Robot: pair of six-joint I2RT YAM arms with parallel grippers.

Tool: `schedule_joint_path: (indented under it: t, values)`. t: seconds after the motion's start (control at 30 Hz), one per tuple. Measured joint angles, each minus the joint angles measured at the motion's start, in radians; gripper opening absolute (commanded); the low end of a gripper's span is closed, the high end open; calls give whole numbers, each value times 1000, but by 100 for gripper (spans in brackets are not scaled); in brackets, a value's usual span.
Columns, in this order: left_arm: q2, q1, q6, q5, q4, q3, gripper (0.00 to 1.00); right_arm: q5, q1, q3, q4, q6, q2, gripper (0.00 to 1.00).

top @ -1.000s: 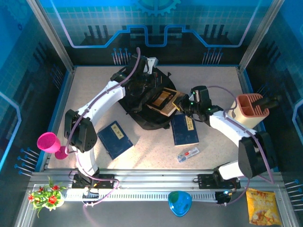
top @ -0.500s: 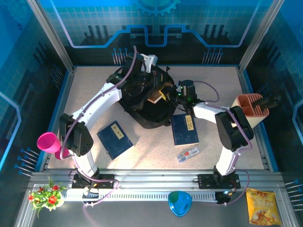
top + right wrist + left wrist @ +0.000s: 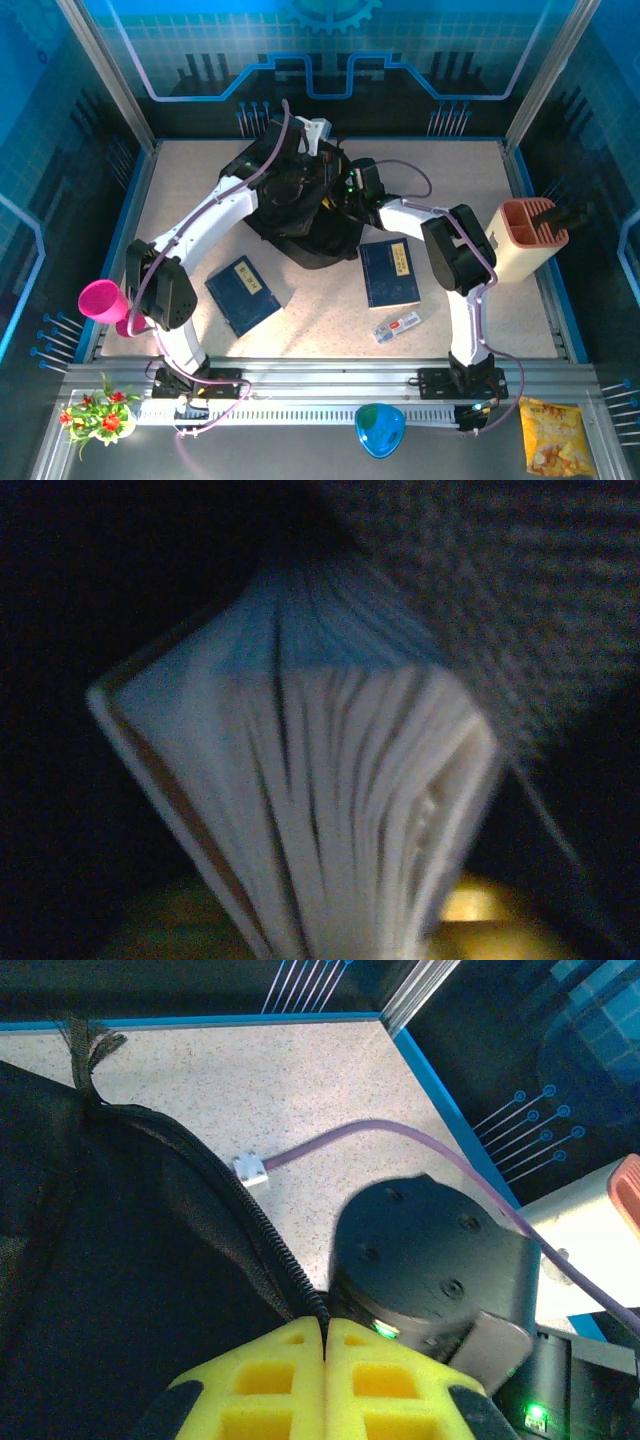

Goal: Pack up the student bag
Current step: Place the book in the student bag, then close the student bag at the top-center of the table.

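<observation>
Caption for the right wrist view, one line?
A book, pages fanned, end-on against the dark mesh of the student bag.

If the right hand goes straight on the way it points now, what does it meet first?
Probably the book just ahead, pages fanned, inside the student bag; depth is unclear.

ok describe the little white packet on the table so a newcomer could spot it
Start at the black student bag at the back middle of the table and come toward the near edge, past the dark blue book on its right. Just in front of that book lies a small white packet with red marks, much smaller and paler than that book.
</observation>
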Motion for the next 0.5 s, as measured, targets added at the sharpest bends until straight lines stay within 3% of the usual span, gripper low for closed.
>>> schedule_joint_path:
  t: [0.17,0.3,0.5]
  values:
    - [0,9,-4,-8,3,-23,0,12,0,19,-145,-47,6,64]
    - [4,19,-19,-8,3,-32,0,21,-6,11,-289,-116,-32,69]
    - [5,31,-27,-15,9,-53,0,14,-34,-102,-366,-194,-254,71]
